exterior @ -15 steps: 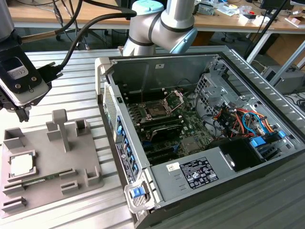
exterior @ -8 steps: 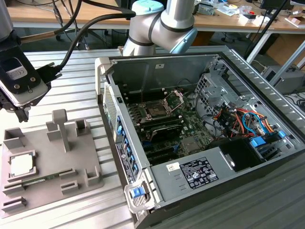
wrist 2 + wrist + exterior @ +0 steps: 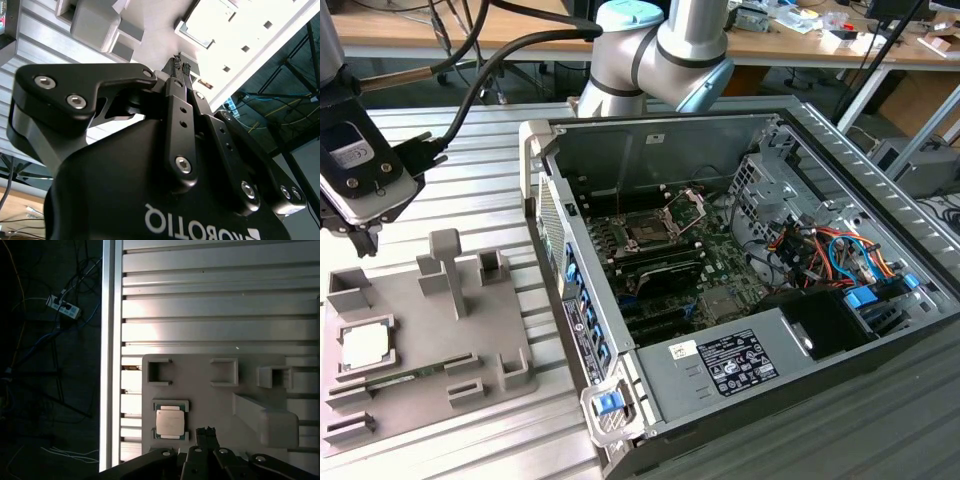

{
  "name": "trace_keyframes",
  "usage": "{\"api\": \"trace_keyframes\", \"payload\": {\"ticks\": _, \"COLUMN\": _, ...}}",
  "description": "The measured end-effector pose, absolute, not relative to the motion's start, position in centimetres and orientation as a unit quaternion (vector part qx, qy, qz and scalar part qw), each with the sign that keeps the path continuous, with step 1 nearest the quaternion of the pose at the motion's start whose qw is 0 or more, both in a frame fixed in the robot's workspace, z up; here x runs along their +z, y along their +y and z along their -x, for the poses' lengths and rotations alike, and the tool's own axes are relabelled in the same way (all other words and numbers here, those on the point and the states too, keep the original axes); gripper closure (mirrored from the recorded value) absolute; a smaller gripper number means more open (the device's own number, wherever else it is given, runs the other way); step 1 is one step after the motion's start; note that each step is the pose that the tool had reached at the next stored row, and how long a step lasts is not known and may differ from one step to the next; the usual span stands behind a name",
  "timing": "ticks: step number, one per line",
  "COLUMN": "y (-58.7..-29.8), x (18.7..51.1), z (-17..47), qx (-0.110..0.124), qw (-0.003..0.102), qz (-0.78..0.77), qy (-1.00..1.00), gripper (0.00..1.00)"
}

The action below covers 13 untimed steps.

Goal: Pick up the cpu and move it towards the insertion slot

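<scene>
The table (image 3: 470, 170) is a top of pale metal slats with dark grooves between them, and bright light falls across it in the first wrist view. A grey plastic tray (image 3: 510, 330) with raised blocks and pockets rests on it, on the exterior view's left. The cpu (image 3: 365, 345) lies flat in a square recess of that tray, silvery face up, as the first wrist view also shows (image 3: 170, 421).

The gripper (image 3: 206, 432) hangs over the tray beside the chip and apart from it. Its fingertips (image 3: 176, 62) are pressed together with nothing between them.

On the exterior view's right an open computer case (image 3: 720, 370) lies on its side on the table, just beside the tray. The insertion slot (image 3: 655, 228) sits on the green board inside, its metal frame shining, well apart from the cpu. Bundles of orange and blue wires (image 3: 820, 245) fill the case's far corner.

Past the table edge, the first wrist view shows a dark floor (image 3: 50, 390) with a white power strip (image 3: 62, 307) and loose cables (image 3: 30, 355). Behind the arm (image 3: 660, 50), wooden desks (image 3: 420, 35) carry clutter
</scene>
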<state>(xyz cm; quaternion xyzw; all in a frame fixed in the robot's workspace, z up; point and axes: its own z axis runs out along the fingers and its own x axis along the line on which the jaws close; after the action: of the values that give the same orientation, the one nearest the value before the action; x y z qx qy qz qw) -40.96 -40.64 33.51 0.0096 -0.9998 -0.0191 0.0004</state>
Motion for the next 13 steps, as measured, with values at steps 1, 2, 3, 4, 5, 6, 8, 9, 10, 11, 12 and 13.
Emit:
{"api": "trace_keyframes", "payload": {"ticks": 1, "y": -40.64, "x": 33.51, "z": 40.97, "qx": -0.019, "qw": 0.000, "qz": -0.010, "qy": -1.000, "gripper": 0.89}}
{"api": "trace_keyframes", "payload": {"ticks": 2, "y": -40.64, "x": 33.50, "z": 40.99, "qx": -0.019, "qw": 0.000, "qz": -0.010, "qy": -1.000, "gripper": 0.89}}
{"api": "trace_keyframes", "payload": {"ticks": 3, "y": -40.64, "x": 33.49, "z": 41.00, "qx": -0.019, "qw": 0.000, "qz": -0.010, "qy": -1.000, "gripper": 0.89}}
{"api": "trace_keyframes", "payload": {"ticks": 4, "y": -40.64, "x": 33.44, "z": 41.11, "qx": -0.019, "qw": 0.000, "qz": -0.010, "qy": -1.000, "gripper": 0.89}}
{"api": "trace_keyframes", "payload": {"ticks": 5, "y": -40.64, "x": 33.38, "z": 41.18, "qx": -0.019, "qw": 0.000, "qz": -0.010, "qy": -1.000, "gripper": 0.89}}
{"api": "trace_keyframes", "payload": {"ticks": 6, "y": -40.64, "x": 33.37, "z": 41.19, "qx": -0.019, "qw": 0.000, "qz": -0.010, "qy": -1.000, "gripper": 0.89}}
{"api": "trace_keyframes", "payload": {"ticks": 8, "y": -40.64, "x": 33.37, "z": 41.23, "qx": -0.019, "qw": 0.000, "qz": -0.010, "qy": -1.000, "gripper": 0.89}}
{"api": "trace_keyframes", "payload": {"ticks": 9, "y": -40.64, "x": 33.36, "z": 41.26, "qx": -0.019, "qw": 0.000, "qz": -0.010, "qy": -1.000, "gripper": 0.89}}
{"api": "trace_keyframes", "payload": {"ticks": 10, "y": -40.64, "x": 33.36, "z": 41.28, "qx": -0.019, "qw": 0.000, "qz": -0.010, "qy": -1.000, "gripper": 0.89}}
{"api": "trace_keyframes", "payload": {"ticks": 11, "y": -40.64, "x": 33.35, "z": 41.29, "qx": -0.019, "qw": 0.000, "qz": -0.010, "qy": -1.000, "gripper": 0.89}}
{"api": "trace_keyframes", "payload": {"ticks": 12, "y": -40.64, "x": 33.35, "z": 41.32, "qx": -0.019, "qw": 0.000, "qz": -0.010, "qy": -1.000, "gripper": 0.89}}
{"api": "trace_keyframes", "payload": {"ticks": 13, "y": -40.64, "x": 33.34, "z": 41.33, "qx": -0.019, "qw": 0.000, "qz": -0.010, "qy": -1.000, "gripper": 0.89}}
